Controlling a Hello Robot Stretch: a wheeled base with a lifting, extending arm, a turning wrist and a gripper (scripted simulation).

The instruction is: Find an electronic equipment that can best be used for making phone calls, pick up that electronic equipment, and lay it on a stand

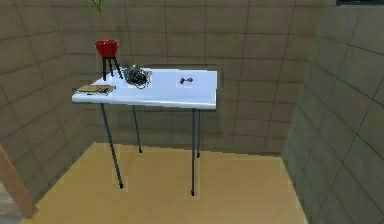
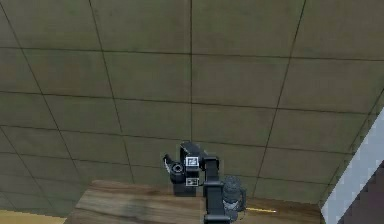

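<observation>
Tiled-wall room | white table (image 1: 200,95) | small dark flat thing (image 1: 185,78) lay on it | gripper (image 2: 170,168) held nothing, near brown wood top (image 2: 120,200)

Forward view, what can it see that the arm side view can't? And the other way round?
Forward view: a white table on thin legs, a red pot on a little tripod, small dark things beside it, a flat brown thing at the table's left end, and tan floor.
Arm side view: the dark arm with its fingers, a grey round thing next to the arm, and a wooden top.
Both: brown tiled wall.
</observation>
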